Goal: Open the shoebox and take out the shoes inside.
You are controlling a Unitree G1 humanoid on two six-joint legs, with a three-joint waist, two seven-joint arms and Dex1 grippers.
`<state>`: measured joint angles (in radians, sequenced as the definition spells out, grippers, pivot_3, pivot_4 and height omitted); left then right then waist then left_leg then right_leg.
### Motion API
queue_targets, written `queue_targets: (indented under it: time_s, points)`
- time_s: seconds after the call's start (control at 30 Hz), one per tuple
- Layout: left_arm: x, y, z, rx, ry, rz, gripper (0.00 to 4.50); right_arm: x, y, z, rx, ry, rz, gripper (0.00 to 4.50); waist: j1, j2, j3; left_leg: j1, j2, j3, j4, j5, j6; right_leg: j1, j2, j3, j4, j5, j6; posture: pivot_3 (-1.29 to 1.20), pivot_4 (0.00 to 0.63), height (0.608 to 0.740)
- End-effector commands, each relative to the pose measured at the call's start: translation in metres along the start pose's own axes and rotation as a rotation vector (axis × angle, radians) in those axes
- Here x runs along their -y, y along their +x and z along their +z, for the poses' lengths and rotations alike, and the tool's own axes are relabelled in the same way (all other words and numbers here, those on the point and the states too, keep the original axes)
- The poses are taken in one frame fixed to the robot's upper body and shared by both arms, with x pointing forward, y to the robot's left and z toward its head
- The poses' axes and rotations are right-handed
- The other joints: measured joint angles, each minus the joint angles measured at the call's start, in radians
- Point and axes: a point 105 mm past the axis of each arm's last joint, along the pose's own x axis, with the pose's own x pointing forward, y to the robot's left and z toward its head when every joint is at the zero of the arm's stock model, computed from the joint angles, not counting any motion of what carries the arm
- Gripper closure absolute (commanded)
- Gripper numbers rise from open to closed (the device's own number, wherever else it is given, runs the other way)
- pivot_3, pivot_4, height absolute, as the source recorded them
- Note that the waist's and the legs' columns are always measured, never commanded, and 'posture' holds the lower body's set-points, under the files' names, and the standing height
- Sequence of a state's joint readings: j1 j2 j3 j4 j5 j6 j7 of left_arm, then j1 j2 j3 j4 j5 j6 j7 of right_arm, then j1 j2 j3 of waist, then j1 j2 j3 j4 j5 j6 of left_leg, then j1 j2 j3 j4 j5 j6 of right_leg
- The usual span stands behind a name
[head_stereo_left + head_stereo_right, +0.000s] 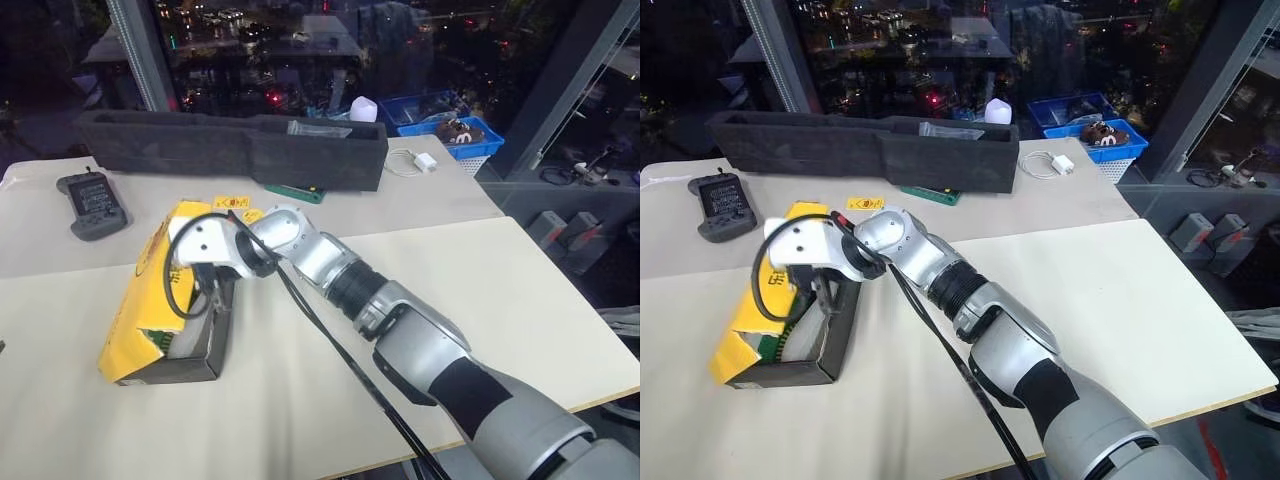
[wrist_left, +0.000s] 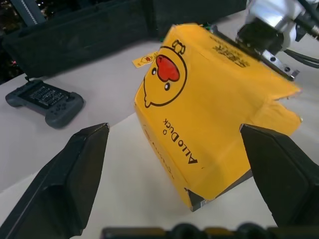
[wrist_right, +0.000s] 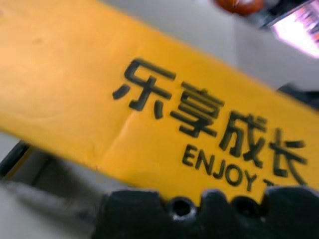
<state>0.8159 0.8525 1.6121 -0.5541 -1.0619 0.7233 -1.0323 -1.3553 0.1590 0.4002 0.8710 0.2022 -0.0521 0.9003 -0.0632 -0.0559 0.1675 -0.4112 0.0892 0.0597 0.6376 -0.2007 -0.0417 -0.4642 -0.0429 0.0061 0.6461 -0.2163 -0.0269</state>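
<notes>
Head views: box sits on table near its left front, black sides, yellow lid swung up on its left-hand long edge and standing tilted. R gripper reaches in from the right over the open box, fingers shut on nothing, behind lid's side flap, right at the raised edge. White inside of box shows below the gripper; a bit of green w/ white at the near left corner, prob. shoe, too hidden to be sure. Behind box: long black foam tray, handheld controller to its left front, yellow sticker on table betw. tray and box.

L wrist view: L gripper jaws wide apart, nothing betw. them touching; fingers frame the lid from near side, apart from it. Lid faces cam, duck face and black lettering visible, tilted. R gripper shut behind lid's far edge. Controller on table beyond.

R wrist view: yellow lid flap w/ black lettering lies straight across the jaws, touching, in front of the shut fingers
</notes>
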Motion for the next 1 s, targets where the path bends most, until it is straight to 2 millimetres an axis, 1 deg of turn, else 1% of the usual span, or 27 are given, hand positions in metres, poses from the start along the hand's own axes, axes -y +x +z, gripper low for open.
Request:
queue_targets:
  time_s: [0.03,0.07,0.1,0.17,0.2,0.23,0.3,0.33,0.37,0.4,0.43,0.53,0.63,0.73,0.8,0.9,0.97,1.0]
  points:
    - [-0.002,0.008,0.005,0.026,0.023,-0.019,0.00,-0.076,0.078,0.179,0.569,0.147,0.215,4.44,-0.003,0.000,0.002,-0.002,0.000,0.000,0.001,0.002,-0.002,-0.003,0.000,0.000,0.001,0.001,-0.001,0.00,0.150,0.738]
    - [-0.002,0.010,0.004,0.030,0.023,-0.022,0.00,-0.074,0.077,0.172,0.548,0.152,0.216,4.44,-0.004,0.000,0.001,-0.006,0.000,0.000,0.001,0.002,-0.002,-0.007,0.000,0.001,0.001,0.002,0.001,0.00,0.150,0.738]
    - [-0.003,0.011,0.004,0.030,0.022,-0.023,0.00,-0.073,0.080,0.162,0.513,0.148,0.211,4.44,-0.007,-0.001,-0.001,-0.005,0.000,0.000,0.001,0.003,-0.001,-0.006,0.001,0.001,0.001,0.004,0.004,0.00,0.150,0.738]
    - [-0.005,0.013,0.003,0.033,0.022,-0.025,0.00,-0.072,0.084,0.148,0.454,0.138,0.192,4.44,-0.011,-0.001,-0.002,0.005,0.000,0.000,-0.003,0.001,-0.002,0.003,0.001,0.000,-0.001,0.002,0.005,0.00,0.150,0.738]
    - [-0.005,0.014,0.003,0.033,0.022,-0.029,0.00,-0.073,0.086,0.143,0.434,0.126,0.186,4.44,-0.011,-0.001,-0.002,0.012,0.000,0.001,-0.005,0.000,-0.004,0.008,0.001,0.001,-0.001,-0.002,0.002,0.00,0.150,0.738]
    - [-0.005,0.015,0.002,0.034,0.023,-0.032,0.00,-0.074,0.086,0.140,0.425,0.119,0.187,4.44,-0.010,-0.001,-0.002,0.012,0.000,0.002,-0.005,0.000,-0.004,0.008,0.000,0.002,-0.001,-0.005,-0.001,0.00,0.150,0.738]
    - [-0.005,0.018,0.002,0.038,0.021,-0.039,0.00,-0.076,0.087,0.134,0.407,0.094,0.192,4.44,-0.009,-0.001,-0.002,0.006,0.000,0.001,-0.005,0.000,-0.004,0.002,0.000,0.001,0.000,-0.004,-0.002,0.00,0.150,0.738]
    - [-0.005,0.019,0.002,0.039,0.022,-0.043,0.00,-0.076,0.087,0.130,0.395,0.083,0.192,4.44,-0.008,-0.001,-0.002,0.004,0.000,0.001,-0.005,0.000,-0.003,0.000,0.001,0.001,0.001,-0.002,-0.005,0.00,0.150,0.738]
    - [-0.006,0.020,0.002,0.039,0.023,-0.046,0.00,-0.076,0.088,0.125,0.380,0.079,0.192,4.44,-0.007,-0.002,-0.002,0.004,0.000,0.001,-0.005,0.000,-0.003,0.000,0.001,0.001,0.001,-0.001,-0.004,0.00,0.150,0.738]
    - [-0.005,0.021,0.002,0.041,0.022,-0.051,0.00,-0.075,0.087,0.117,0.356,0.073,0.186,4.44,-0.007,-0.002,-0.002,0.004,0.000,0.000,-0.005,0.000,-0.003,0.000,0.001,0.001,0.001,0.001,-0.001,0.00,0.150,0.738]
    - [-0.005,0.022,0.002,0.043,0.022,-0.055,0.00,-0.074,0.087,0.112,0.340,0.070,0.183,4.44,-0.008,-0.002,-0.002,0.004,0.000,0.000,-0.006,0.000,-0.003,0.000,0.001,0.001,0.001,0.001,-0.001,0.00,0.150,0.738]
    - [-0.007,0.025,0.001,0.042,0.020,-0.066,0.00,-0.069,0.084,0.086,0.263,0.027,0.157,4.44,-0.009,-0.002,-0.002,0.003,0.000,0.001,-0.007,0.000,-0.004,0.000,0.001,0.001,0.000,0.001,0.000,0.00,0.150,0.738]
    - [-0.007,0.032,-0.010,0.003,0.013,-0.087,0.00,-0.064,0.066,0.049,0.173,0.010,0.163,4.44,-0.007,-0.002,-0.002,0.003,0.000,0.000,-0.008,0.000,-0.004,-0.001,0.001,0.001,0.000,0.001,0.000,0.00,0.150,0.738]
    - [-0.005,0.038,-0.018,-0.011,0.001,-0.115,0.00,-0.064,0.046,0.025,0.107,0.001,0.186,4.44,-0.006,-0.004,-0.003,0.005,-0.001,0.000,-0.009,0.000,-0.004,0.002,0.001,0.001,-0.001,0.000,0.000,0.00,0.150,0.738]
    - [-0.009,0.040,-0.024,-0.019,-0.022,-0.109,0.00,-0.064,0.033,0.014,0.063,-0.001,0.191,4.44,-0.005,-0.004,-0.003,0.005,-0.001,0.000,-0.008,0.000,-0.004,0.003,0.000,0.001,0.000,0.000,0.001,0.00,0.150,0.738]
    - [-0.013,0.041,-0.040,-0.048,-0.060,-0.108,0.00,-0.075,0.019,0.003,-0.006,-0.040,0.250,4.44,-0.008,-0.004,-0.003,0.002,-0.001,0.000,-0.006,0.000,-0.004,0.000,0.001,0.001,0.001,0.000,0.001,0.00,0.150,0.738]
    - [-0.013,0.042,-0.045,-0.050,-0.078,-0.114,0.00,-0.081,0.016,0.003,-0.025,-0.076,0.288,4.44,-0.011,-0.004,-0.003,0.004,0.000,0.001,-0.006,0.000,-0.004,0.000,0.002,0.002,0.002,0.000,0.000,0.00,0.150,0.738]
    - [-0.014,0.045,-0.047,-0.043,-0.086,-0.112,0.00,-0.083,0.015,0.006,-0.029,-0.104,0.305,4.44,-0.008,-0.004,-0.003,0.004,0.001,0.000,-0.007,0.000,-0.004,0.000,0.003,0.002,0.002,0.000,0.000,0.00,0.150,0.738]
